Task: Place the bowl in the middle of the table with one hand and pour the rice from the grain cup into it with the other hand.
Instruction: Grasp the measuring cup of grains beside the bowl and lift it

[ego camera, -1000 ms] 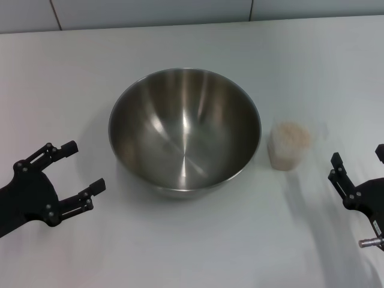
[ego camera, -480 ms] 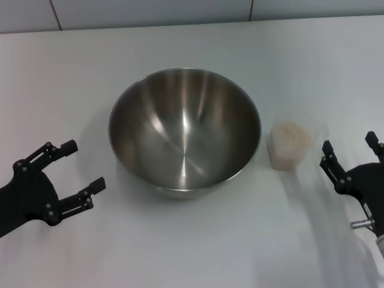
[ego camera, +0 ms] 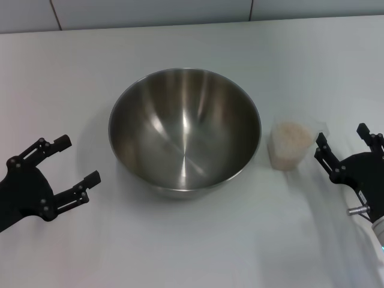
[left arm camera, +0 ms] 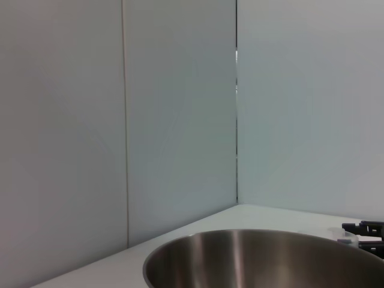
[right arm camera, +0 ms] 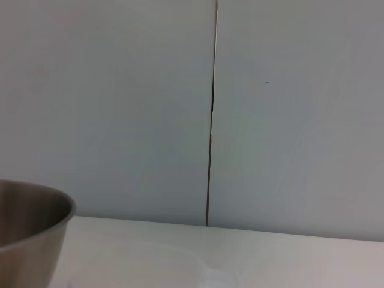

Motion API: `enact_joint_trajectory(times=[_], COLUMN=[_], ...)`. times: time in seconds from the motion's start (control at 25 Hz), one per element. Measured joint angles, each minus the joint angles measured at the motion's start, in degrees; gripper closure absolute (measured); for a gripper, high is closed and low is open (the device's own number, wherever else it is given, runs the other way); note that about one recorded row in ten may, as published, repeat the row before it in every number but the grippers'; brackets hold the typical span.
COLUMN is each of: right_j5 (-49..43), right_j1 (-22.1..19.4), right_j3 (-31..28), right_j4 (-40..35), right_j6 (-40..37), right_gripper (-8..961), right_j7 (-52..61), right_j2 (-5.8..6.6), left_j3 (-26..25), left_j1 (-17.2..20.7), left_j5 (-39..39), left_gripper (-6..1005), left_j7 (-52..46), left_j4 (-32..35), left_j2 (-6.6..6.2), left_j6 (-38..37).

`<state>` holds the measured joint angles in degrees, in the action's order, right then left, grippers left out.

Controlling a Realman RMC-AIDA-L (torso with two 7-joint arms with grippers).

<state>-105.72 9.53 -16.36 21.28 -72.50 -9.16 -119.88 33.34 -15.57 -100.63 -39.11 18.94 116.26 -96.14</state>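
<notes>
Grain cup [ego camera: 290, 145]: small clear plastic vessel standing upright on the counter [ego camera: 192, 246], at 3 o'clock of the bowl and just beside it, not touching as far as the head view shows.
Rice [ego camera: 292, 135]: pale grains filling only the lower part of the cup; loose, so likely to spill if the cup tilts early.
Bowl [ego camera: 184, 132]: wide, deep steel, near the counter's middle, holding nothing; probably stable and hard to miss when pouring.
Right hand [ego camera: 342, 148]: near the cup at its 3 o'clock, fingers spread apart, grasping nothing.
Left hand [ego camera: 71, 167]: at 8 o'clock of the bowl, well apart from it, fingers spread, grasping nothing.
Handling: cup is judged light, thin-walled, smooth; a firm squeeze may flex it.
Hold point: mid-wall across the body, below the rim, keeping the spout toward the bowl.
</notes>
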Motion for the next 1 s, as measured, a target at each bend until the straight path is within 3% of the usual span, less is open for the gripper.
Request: enact_joint_trajectory(times=[1.0], right_j5=[0.1], right_j1=[2.8], right_j3=[-1.0], right_j4=[-0.3], right_j6=[2.5], right_gripper=[139], right_j7=[0.0], right_j2=[0.00], left_j3=[-1.7], left_j1=[-0.3], left_j5=[0.1], left_gripper=[125], left_j7=[-0.9], left_j4=[0.4], left_j2=[0.12], left_j6=[-1.0])
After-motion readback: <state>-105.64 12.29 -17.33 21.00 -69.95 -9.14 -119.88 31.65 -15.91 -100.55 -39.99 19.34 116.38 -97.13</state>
